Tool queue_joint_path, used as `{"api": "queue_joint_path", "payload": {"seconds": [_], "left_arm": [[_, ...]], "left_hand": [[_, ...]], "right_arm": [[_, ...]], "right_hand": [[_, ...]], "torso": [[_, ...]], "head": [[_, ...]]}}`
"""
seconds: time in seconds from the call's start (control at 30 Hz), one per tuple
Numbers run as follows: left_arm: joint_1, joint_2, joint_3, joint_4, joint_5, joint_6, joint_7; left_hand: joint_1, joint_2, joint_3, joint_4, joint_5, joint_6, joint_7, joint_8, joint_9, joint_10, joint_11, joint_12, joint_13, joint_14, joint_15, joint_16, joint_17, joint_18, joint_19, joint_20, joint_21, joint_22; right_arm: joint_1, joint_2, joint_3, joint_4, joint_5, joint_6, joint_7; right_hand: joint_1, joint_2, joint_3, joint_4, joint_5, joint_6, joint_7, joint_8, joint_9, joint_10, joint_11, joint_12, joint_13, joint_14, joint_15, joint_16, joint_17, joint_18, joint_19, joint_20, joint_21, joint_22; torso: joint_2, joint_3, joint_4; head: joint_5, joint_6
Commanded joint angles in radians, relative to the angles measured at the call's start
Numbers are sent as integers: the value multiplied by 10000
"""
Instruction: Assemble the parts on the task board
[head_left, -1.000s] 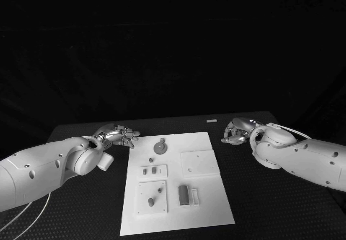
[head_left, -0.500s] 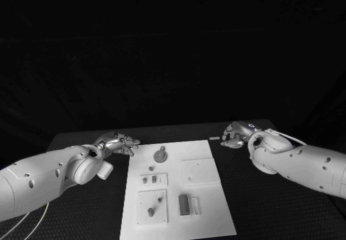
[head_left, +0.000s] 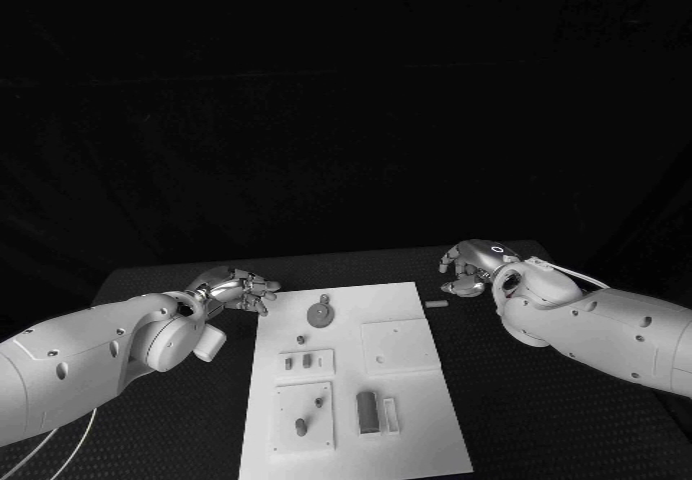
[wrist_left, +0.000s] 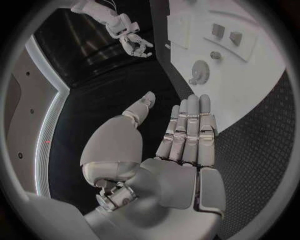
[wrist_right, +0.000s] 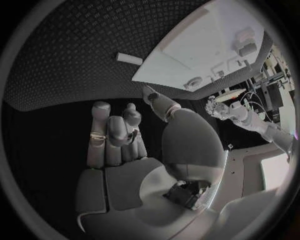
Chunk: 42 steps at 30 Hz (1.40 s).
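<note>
**A:** While both arms sit off the task board, which fills the table's middle, is either hand holding anything?

**B:** Nope. Left hand at the board's 10 o'clock: fingers straight, side by side, empty per its wrist view. Right hand at 2 o'clock, fingers curled, nothing inside.

**A:** Parts?

**B:** Round part at the board's 12 o'clock. Small white rod lies just off its edge.

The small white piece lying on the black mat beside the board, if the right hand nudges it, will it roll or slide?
The small white piece looks round and oblong, lying on its long side, so it would probably roll, not slide. The mat is textured, so it may drag and twist. It appears tiny beside the right hand, so likely light and easily flicked away.
</note>
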Motion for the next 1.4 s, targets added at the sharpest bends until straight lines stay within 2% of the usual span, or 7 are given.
{"api": "queue_joint_path", "payload": {"seconds": [0.03, 0.2, 0.47, 0.67, 0.83, 1.17, 1.4], "left_arm": [[10, 8, 6, 27, -19, 117, 81], [10, -1, 6, 28, -19, 106, 79], [10, -9, 5, 35, -19, 121, 65], [10, -11, 5, 39, -19, 124, 63], [10, -16, 5, 29, -19, 133, 58], [8, -15, 5, 18, -19, 134, 55], [8, -23, 5, 20, -19, 143, 45]], "left_hand": [[-66, 36, 2, 48, -14, -67, 11, 57, -16, -38, -7, 16, 12, -70, 30, -49, 12, 111, -44, 24, -37, -4], [-64, 35, 1, 46, -14, -67, 10, 58, -16, -38, -7, 16, 13, -70, 30, -50, 13, 111, -44, 24, -37, -4], [-61, 36, 0, 44, -14, -67, 10, 59, -17, -39, -7, 16, 14, -70, 30, -50, 14, 112, -44, 24, -37, -3], [-59, 36, -1, 43, -14, -66, 10, 61, -17, -39, -7, 16, 14, -69, 30, -51, 15, 112, -44, 24, -36, -2], [-58, 40, -1, 44, -14, -66, 10, 62, -17, -38, -7, 17, 15, -69, 30, -51, 16, 112, -44, 24, -36, -2], [-56, 47, -1, 45, -14, -67, 10, 63, -17, -38, -7, 17, 16, -69, 30, -51, 18, 112, -43, 25, -35, -1], [-55, 58, 1, 47, -13, -67, 10, 64, -18, -38, -7, 17, 16, -69, 30, -52, 19, 112, -43, 25, -35, -1]], "right_arm": [[-4, 3, -2, -35, -791, 695, 455], [-85, -19, -22, -36, -1046, 1113, 597], [-214, -287, -81, 281, -1197, 2091, 660], [-471, -349, -227, 274, -1197, 2838, 709], [-669, -280, -233, 215, -1171, 2927, 776], [-814, -123, -245, 272, -1144, 2946, 883], [-932, 62, -280, 23, -1253, 2815, 907]], "right_hand": [[132, 24, -17, -116, 31, -714, 471, -125, -85, -99, 59, -40, 2, -90, 27, -94, 4, 212, -126, 46, -97, 153], [218, 1, -51, -275, 31, -997, 388, -239, -201, -234, -11, -69, -12, -237, -29, -131, 15, 212, -258, 135, -159, 166], [104, -87, -100, -207, 30, -1103, 349, -250, -261, -298, -48, -76, -24, -318, -61, -140, 26, 212, -321, 194, -188, 174], [113, -60, -88, -193, 31, -1105, 321, -233, -273, -311, -69, -71, -24, -337, -73, -135, 32, 212, -341, 205, -194, 179], [128, -17, -79, -191, 31, -1104, 302, -216, -281, -324, -88, -64, -22, -356, -90, -130, 37, 212, -359, 214, -195, 185], [172, 150, -88, -229, 31, -1020, 255, -117, -289, -325, -132, -20, -9, -367, -131, -86, 58, 212, -368, 223, -163, 206], [191, 438, -96, -221, 31, -578, 208, 199, -230, -196, -176, 84, -6, -281, -169, -1, 72, 212, -286, 198, -68, 214]], "torso": [[1, 18, 9], [3, 14, -9], [0, 16, 2], [5, 5, -19], [3, 21, -4], [3, 6, 3], [-1, -1, 3]], "head": [[7, -23], [6, -37], [-9, -90], [-34, -120], [-24, -166], [-34, -206], [-55, -217]]}}
